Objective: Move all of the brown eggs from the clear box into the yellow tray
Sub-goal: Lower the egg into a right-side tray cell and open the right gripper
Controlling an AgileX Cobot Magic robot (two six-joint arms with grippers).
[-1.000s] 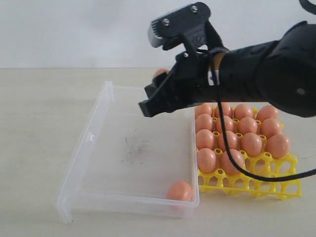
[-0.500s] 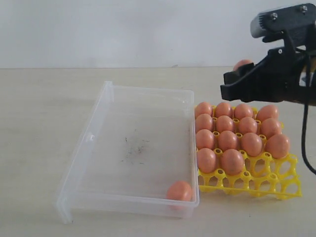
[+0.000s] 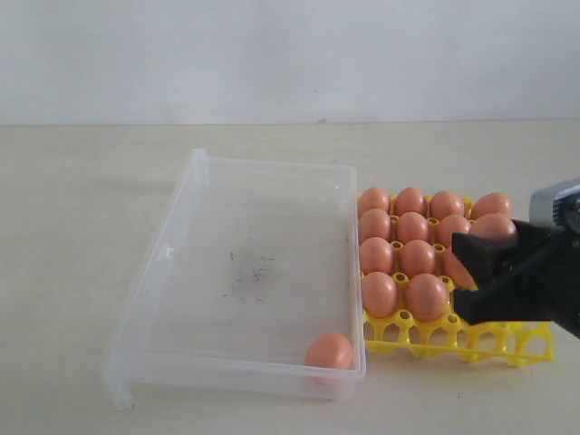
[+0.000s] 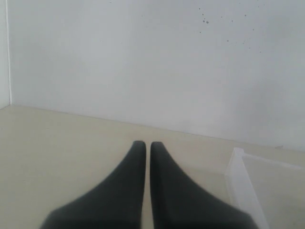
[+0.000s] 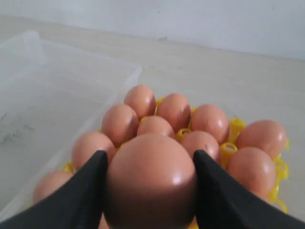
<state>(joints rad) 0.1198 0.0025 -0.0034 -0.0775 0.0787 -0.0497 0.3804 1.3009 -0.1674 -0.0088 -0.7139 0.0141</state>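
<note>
My right gripper (image 5: 149,155) is shut on one brown egg (image 5: 150,176), held between both black fingers just above the yellow tray (image 3: 453,341) at its near right part. In the exterior view this gripper (image 3: 464,275) hangs low over the tray's right side. Several brown eggs (image 3: 399,258) fill the tray's back rows. One more brown egg (image 3: 329,351) lies in the near right corner of the clear box (image 3: 195,186). My left gripper (image 4: 147,144) is shut with nothing in it, over bare table beside a corner of the box (image 4: 238,176).
The tray stands tight against the box's right wall. Dark smudges (image 3: 246,270) mark the box floor. A pale wall (image 3: 272,54) runs behind the beige table (image 3: 72,199).
My right gripper, still holding its egg, has swung from above the box's far side to the right and come down low over the tray's right part.
</note>
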